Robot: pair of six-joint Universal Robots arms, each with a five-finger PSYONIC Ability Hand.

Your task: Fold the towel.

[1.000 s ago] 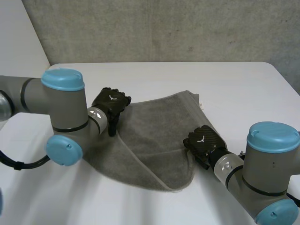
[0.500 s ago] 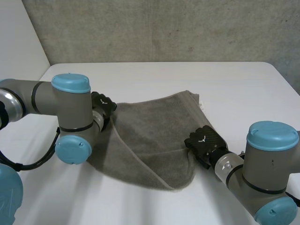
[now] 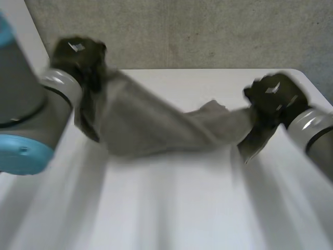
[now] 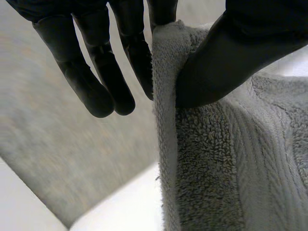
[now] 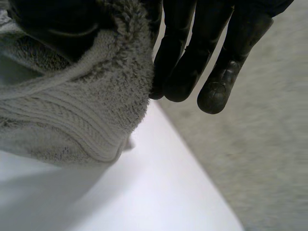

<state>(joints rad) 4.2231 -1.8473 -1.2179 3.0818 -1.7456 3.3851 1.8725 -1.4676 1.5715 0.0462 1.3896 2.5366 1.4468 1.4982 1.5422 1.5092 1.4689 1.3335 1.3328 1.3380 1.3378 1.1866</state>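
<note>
The grey towel (image 3: 156, 127) hangs stretched in the air between my two hands above the white table (image 3: 171, 208), sagging in the middle. My left hand (image 3: 78, 54) is raised at the far left and pinches one towel corner. In the left wrist view its thumb (image 4: 231, 57) presses the towel's edge (image 4: 207, 154) against the fingers (image 4: 130, 53). My right hand (image 3: 273, 96) is raised at the right, shut on the opposite corner, a flap dangling below it. In the right wrist view the towel (image 5: 82, 110) is bunched between thumb and fingers (image 5: 211, 57).
A grey concrete wall (image 3: 208, 31) runs behind the table's far edge. The table's right rear corner (image 3: 304, 75) lies just behind my right hand. Bare white tabletop spreads under and in front of the towel.
The towel lay on the table with both hands low at its side edges. My left hand closed on its edge. Both hands have risen and spread apart, lifting the towel off the surface.
</note>
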